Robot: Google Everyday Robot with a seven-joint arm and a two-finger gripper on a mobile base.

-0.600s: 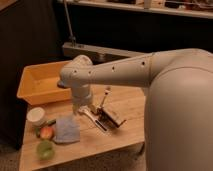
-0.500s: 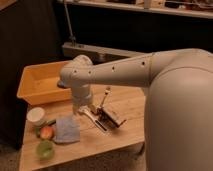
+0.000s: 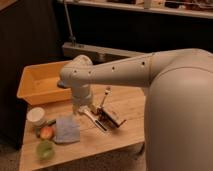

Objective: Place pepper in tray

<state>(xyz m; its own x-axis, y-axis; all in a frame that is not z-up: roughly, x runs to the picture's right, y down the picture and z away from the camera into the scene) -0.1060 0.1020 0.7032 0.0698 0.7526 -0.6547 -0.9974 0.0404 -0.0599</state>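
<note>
1. Nothing has shifted since the earlier frame. Your pepper (image 3: 50, 122) lies on the counter (image 3: 127, 104) at the white bowl's (image 3: 36, 116) 4 o'clock, with the tray (image 3: 34, 95) at its 12 o'clock.
2. Your tool (image 3: 102, 113) sits well above the counter at the pepper's 3 o'clock, jaws spread wide and gripping nothing.
3. The pepper shows only as a dark sliver against the blue cloth (image 3: 66, 129). The arm (image 3: 115, 72) covers the tray's 3 o'clock end.
4. Bare counter lies at the tool's 3 o'clock.
</note>
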